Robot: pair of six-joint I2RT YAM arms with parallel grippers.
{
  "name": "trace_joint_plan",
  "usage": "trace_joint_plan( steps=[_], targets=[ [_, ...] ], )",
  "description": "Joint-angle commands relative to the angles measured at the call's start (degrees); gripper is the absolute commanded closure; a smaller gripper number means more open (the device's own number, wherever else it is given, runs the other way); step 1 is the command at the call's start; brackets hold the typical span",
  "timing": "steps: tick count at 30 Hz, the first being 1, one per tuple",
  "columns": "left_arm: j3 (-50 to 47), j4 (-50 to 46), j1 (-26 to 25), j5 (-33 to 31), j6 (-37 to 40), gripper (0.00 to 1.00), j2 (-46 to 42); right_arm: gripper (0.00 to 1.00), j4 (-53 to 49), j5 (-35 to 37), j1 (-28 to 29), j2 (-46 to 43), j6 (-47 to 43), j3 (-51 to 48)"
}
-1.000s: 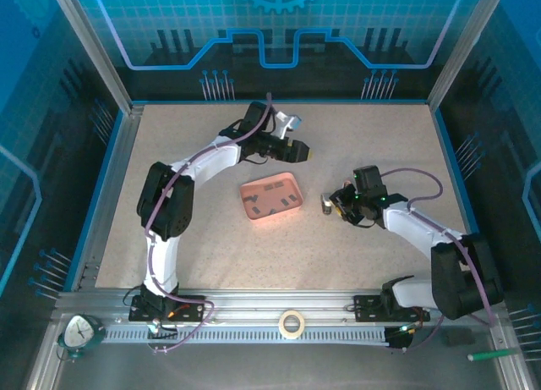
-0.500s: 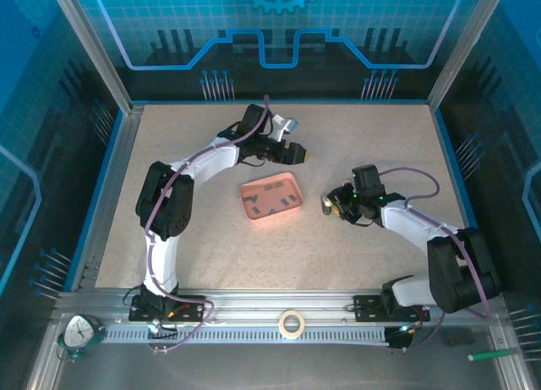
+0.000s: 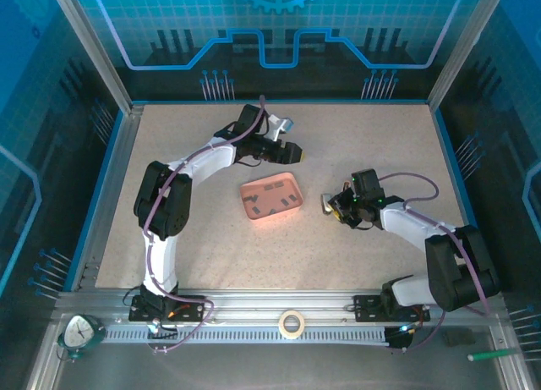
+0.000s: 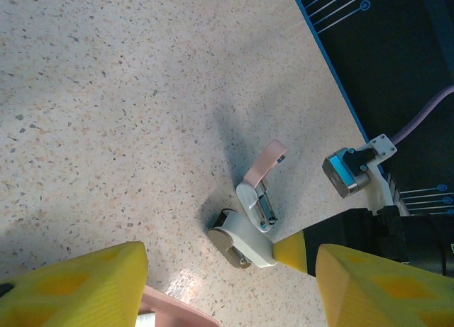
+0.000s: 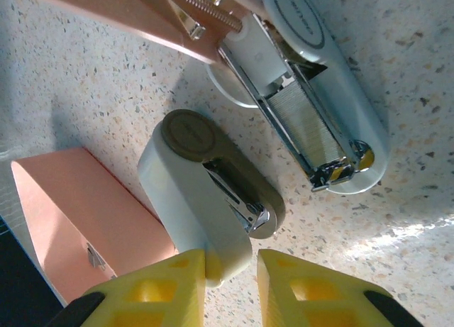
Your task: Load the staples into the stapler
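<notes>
Top external view: the shallow pink tray (image 3: 250, 193) lies near the middle of the speckled worktop (image 3: 194, 255), and the staples (image 3: 272, 188) are in it as a few short dark strips, apart from one another. Just to the tray's right is the stapler (image 3: 325, 205), apart from the tray, with the right end effector (image 3: 336, 208) against its right side. The left end effector (image 3: 297, 153) hangs beyond the tray's far edge, well apart from the stapler. In the right wrist view the yellow fingers (image 5: 152, 296) are closed on the near end of a separate white-and-brown stapler, which lies on its side. The pink-lidded stapler is hinged open: the magazine lies on its own white base with a ribbed silvery strip showing in its channel, and the pink lid (image 5: 135, 15) is swung up above it. A corner of the tray, with one dark strip on it, sits just left of the white-and-brown stapler. In the left wrist view the left arm's yellow fingers (image 4: 78, 288) stand wide apart with nothing between them, high over the open stapler, and the tray's rim shows at the bottom edge.
</notes>
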Motion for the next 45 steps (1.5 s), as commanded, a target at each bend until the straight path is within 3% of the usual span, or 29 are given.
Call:
trace_joint_plan(
  steps=[1, 18, 28, 35, 45],
  targets=[
    [-0.7, -1.5, 0.8, 0.5, 0.0, 0.35, -3.1, 0.75, -1.9, 1.4, -0.7, 1.8, 0.9, -1.4],
    [-2.3, -2.9, 2.8, -0.3, 0.9, 0.35, -4.0, 0.85, -8.0, 1.3, 0.7, 9.6, 2.5, -1.8],
    [-0.2, -4.2, 3.7, -0.1, 1.3, 0.34, -3.9, 0.72, -16.6, 4.1, 1.4, 3.0, -4.9, 8.6],
    [0.2, -4.7, 3.8, 0.1, 1.6, 0.35, -3.8, 0.7, -20.3, 4.3, 1.0, 1.6, -7.4, 13.1],
    [0.1, -4.9, 3.9, 0.3, 1.6, 0.34, -3.8, 0.72, -15.9, 1.6, 1.3, 5.8, -6.7, 11.6]
  ],
)
